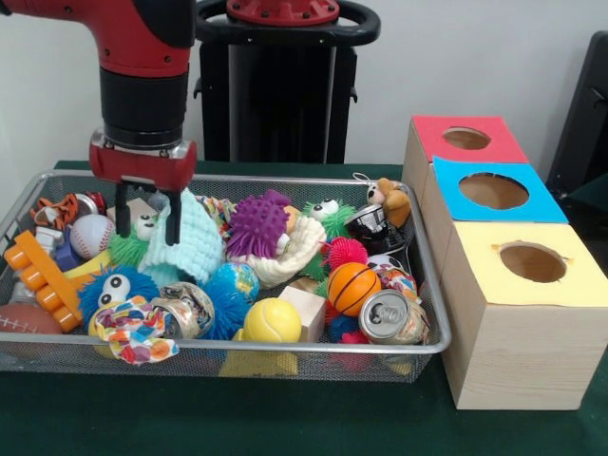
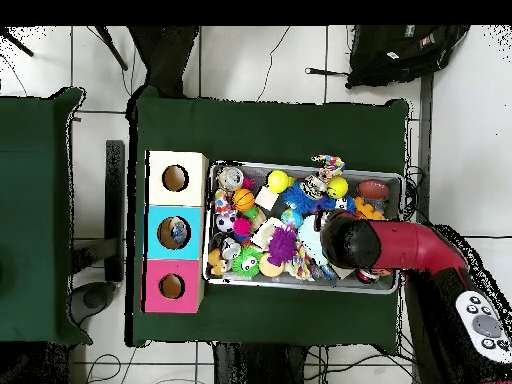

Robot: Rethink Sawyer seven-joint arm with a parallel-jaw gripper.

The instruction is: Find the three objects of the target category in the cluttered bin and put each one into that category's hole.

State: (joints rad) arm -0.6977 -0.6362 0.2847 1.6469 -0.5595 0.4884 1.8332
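A wire mesh bin holds a jumble of toys. My gripper hangs open over its far left part. Its two black fingers straddle a green furry toy with eyes, beside a pale teal cloth. Nothing is held. Balls lie about: a baseball, a yellow tennis ball, a small basketball and a globe ball. A drinks can lies at the front right. In the overhead view the red arm hides the gripper.
Three wooden boxes with holes stand right of the bin: red top, blue top, yellow top. Also in the bin are a purple spiky ball, a blue furry toy, an orange block and a teddy.
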